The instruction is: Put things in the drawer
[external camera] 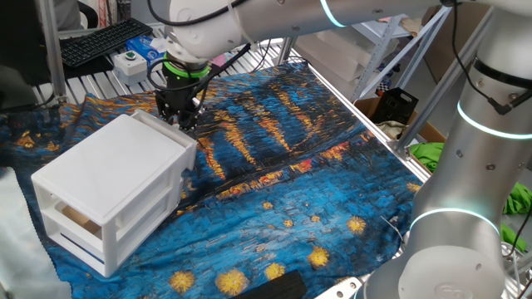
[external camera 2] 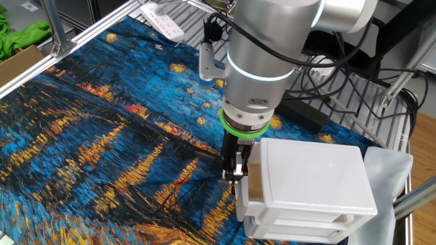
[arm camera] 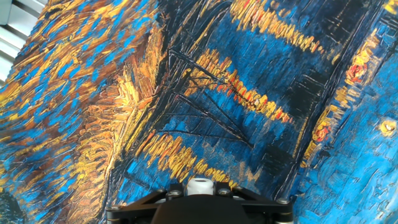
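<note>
From the other fixed view, the gripper point(external camera 2: 235, 165) hangs straight down over the painted cloth point(external camera 2: 102, 136). I can't tell whether its fingers are spread or pinching. Just to its right, a plain tan block point(external camera 2: 254, 185) sits in the white cabinet's open drawer. I'd push the drawer point(external camera 2: 298, 219) shut before finishing.

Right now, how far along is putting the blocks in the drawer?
Done: one tan block sits in the upper drawer, which stands partly pulled out. In hand: the gripper points down at the drawer's open end; whether it holds anything is unclear. Left: the drawer is not shut; no loose blocks show on the cloth.
</note>
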Robot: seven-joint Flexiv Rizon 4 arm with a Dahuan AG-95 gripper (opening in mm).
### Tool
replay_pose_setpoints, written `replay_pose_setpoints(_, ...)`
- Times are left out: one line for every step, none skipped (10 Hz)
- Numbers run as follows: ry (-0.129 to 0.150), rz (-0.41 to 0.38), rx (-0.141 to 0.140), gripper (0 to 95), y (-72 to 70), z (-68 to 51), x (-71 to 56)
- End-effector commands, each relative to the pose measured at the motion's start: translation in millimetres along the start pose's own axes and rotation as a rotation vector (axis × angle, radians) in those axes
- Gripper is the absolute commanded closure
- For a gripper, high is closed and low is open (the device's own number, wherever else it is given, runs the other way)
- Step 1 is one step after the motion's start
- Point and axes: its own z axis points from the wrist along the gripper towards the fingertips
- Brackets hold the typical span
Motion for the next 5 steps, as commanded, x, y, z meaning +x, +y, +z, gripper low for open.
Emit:
replay_pose_setpoints(-0.001,0.002,-0.004,95.0,-0.9,-0.1,3.4)
replay_pose_setpoints(-0.004,0.008,-0.003,95.0,-0.7,-1.1,6.2)
replay_pose_setpoints(-0.001,0.008,-0.004,95.0,-0.5,-1.7,7.1)
replay_pose_setpoints(-0.002,0.0,-0.003,95.0,-0.5,-1.5,7.2)
replay_pose_setpoints(-0.007,-0.001,-0.003,95.0,-0.7,-1.1,7.6)
